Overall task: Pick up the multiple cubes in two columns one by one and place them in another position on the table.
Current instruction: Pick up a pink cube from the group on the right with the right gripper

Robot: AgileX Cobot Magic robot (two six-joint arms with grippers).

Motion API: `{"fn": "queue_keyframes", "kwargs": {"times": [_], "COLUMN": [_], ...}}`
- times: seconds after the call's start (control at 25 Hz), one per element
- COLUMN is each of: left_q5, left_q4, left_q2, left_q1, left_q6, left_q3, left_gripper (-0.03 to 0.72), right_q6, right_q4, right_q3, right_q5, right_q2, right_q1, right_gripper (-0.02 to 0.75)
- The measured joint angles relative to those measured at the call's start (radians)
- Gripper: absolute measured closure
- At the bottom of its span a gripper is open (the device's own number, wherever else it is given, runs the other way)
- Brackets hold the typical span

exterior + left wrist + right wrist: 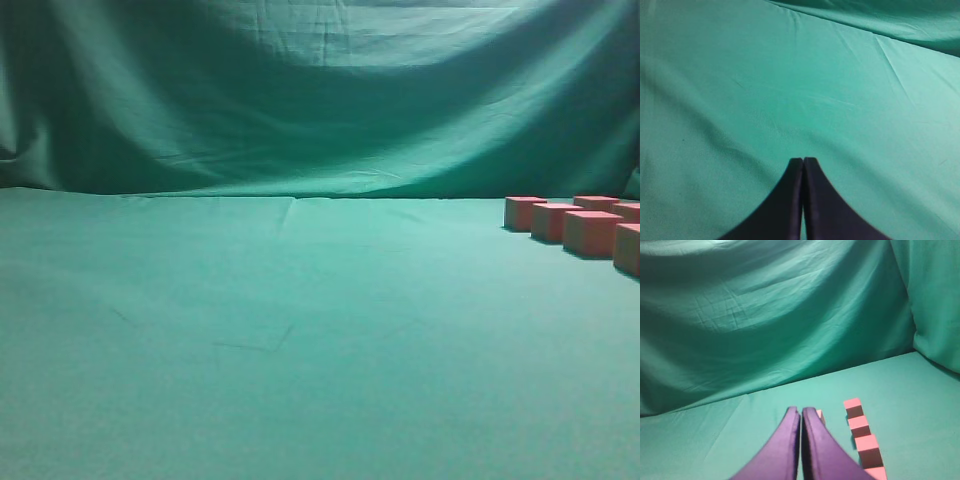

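Note:
Several reddish-pink cubes [590, 232] stand in two columns at the far right of the green table [250, 330]; the rows run out of the exterior view. In the right wrist view one column of cubes [858, 425] lies to the right of my right gripper [801, 411], and one cube [820, 416] of the other column peeks out just behind its right finger. The right gripper is shut and empty, raised above the table. My left gripper [803, 161] is shut and empty over bare green cloth; no cube shows in its view. Neither arm shows in the exterior view.
A draped green cloth backdrop [320, 90] closes the far side and also hangs at the right in the right wrist view [935, 300]. The table cloth has light creases [270, 340] near the middle.

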Motion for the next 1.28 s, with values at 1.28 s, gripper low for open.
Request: {"fn": "queue_keyframes", "kwargs": {"times": [1.28], "left_q5": [0.000], "left_q4": [0.000], "left_q2": [0.000], "left_q1": [0.000], "left_q6": [0.000], "left_q3": [0.000], "left_gripper": [0.688], "right_q6": [-0.063], "right_q4": [-0.233], "right_q3": [-0.760], "right_q5": [0.849], "right_q2": [1.128], "right_q1": [0.008], "right_gripper": [0.738]}}
